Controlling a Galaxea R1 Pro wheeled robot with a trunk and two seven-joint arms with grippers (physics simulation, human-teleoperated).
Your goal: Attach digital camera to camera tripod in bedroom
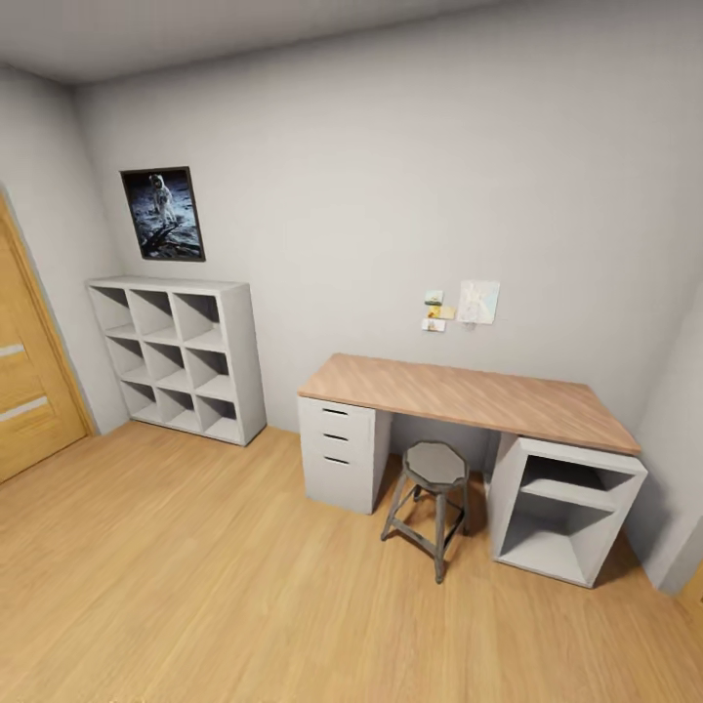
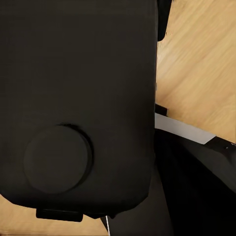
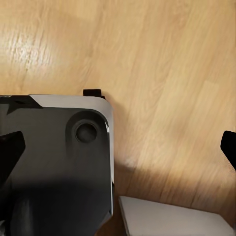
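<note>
The digital camera and the camera tripod are out of view. The head view looks into a white-walled room with a light wood floor [image 1: 195, 586] and a wood-topped desk [image 1: 469, 395] against the far wall, which fits the bedroom. In the right wrist view my right gripper [image 3: 120, 147] hangs open over the floor, with one dark fingertip [image 3: 10, 147] at each side edge and nothing between them. A black, silver-rimmed part of my own base [image 3: 59, 167] lies under it. In the left wrist view a large black body panel [image 2: 78, 98] with a round knob blocks my left gripper.
A grey metal stool [image 1: 434, 488] stands in front of the desk. A white drawer unit [image 1: 339, 454] and an open white shelf unit [image 1: 561, 513] hold the desk up. A white cube shelf [image 1: 176, 356] stands at the left wall below a framed astronaut poster [image 1: 163, 213]. A wooden door [image 1: 24, 391] is at far left.
</note>
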